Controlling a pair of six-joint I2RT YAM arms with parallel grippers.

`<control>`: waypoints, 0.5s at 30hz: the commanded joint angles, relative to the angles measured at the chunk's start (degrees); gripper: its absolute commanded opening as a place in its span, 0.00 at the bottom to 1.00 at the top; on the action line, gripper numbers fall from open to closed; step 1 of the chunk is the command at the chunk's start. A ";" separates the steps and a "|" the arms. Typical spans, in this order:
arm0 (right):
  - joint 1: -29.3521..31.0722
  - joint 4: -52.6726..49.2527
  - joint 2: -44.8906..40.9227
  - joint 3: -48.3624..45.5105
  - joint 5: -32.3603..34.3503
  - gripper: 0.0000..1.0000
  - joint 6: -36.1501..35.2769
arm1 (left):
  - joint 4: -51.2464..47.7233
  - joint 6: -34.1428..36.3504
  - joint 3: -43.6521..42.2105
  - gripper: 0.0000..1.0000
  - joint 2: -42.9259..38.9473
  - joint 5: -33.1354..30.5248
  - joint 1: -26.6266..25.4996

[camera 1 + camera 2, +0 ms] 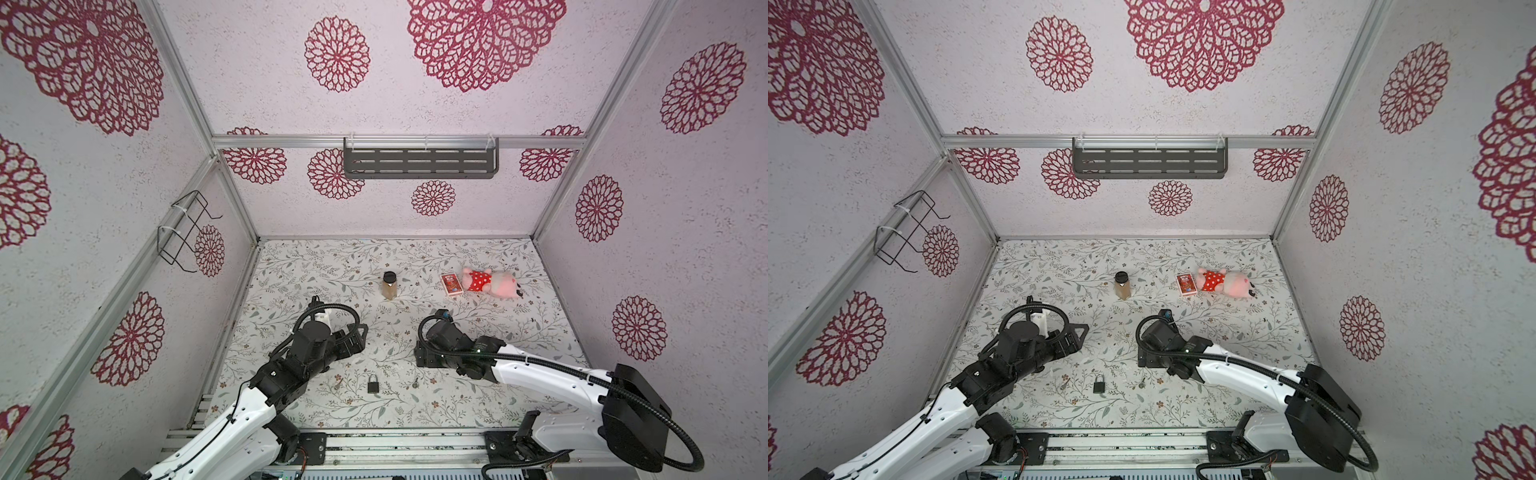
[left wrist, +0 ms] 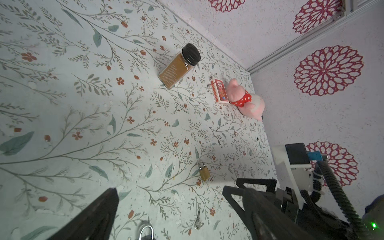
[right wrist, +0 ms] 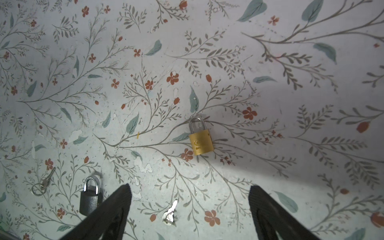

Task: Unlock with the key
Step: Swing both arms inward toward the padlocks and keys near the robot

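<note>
Fingers (image 3: 112, 209) of the right gripper (image 3: 189, 185) are spread wide and pinch nothing. They hang over the counter (image 3: 291, 62), and a brass padlock (image 3: 201, 141) lies flat just ahead of them, with its shackle pushed in. Fingers (image 2: 97, 216) of the left gripper (image 2: 169, 188) are spread wide too and hold nothing.

In both top views the two grippers stand near each other above the near half of the counter, not touching. The right arm covers the brass padlock there.

A black padlock (image 1: 372, 384) lies flat close to the front edge, between the two arms, and its shackle looks closed. A key with a ring (image 3: 42, 184) lies near this padlock on the side of the left arm. A plain key (image 3: 170, 212) lies on the other side, between the black padlock and the brass padlock. Both keys lie on the counter apart from the locks, and no fingers touch them.

Far back on the counter a spice jar (image 1: 390, 286) stands upright. To its right a card box (image 1: 451, 284) lies just beside a plush pig (image 1: 492, 282).
</note>
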 commanded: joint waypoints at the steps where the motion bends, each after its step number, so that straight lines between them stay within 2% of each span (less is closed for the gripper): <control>1: 3.59 -2.57 2.38 1.98 5.17 0.90 9.27 | 0.89 -3.00 -0.52 0.97 0.69 -2.22 -3.26; 9: 9.79 -2.77 6.86 2.61 6.27 0.82 17.96 | 1.08 -6.47 -1.93 0.97 0.82 -3.42 -7.76; 15: 11.63 -2.14 8.77 2.09 6.67 0.72 19.03 | 1.63 -8.16 -1.95 0.97 1.94 -3.32 -10.05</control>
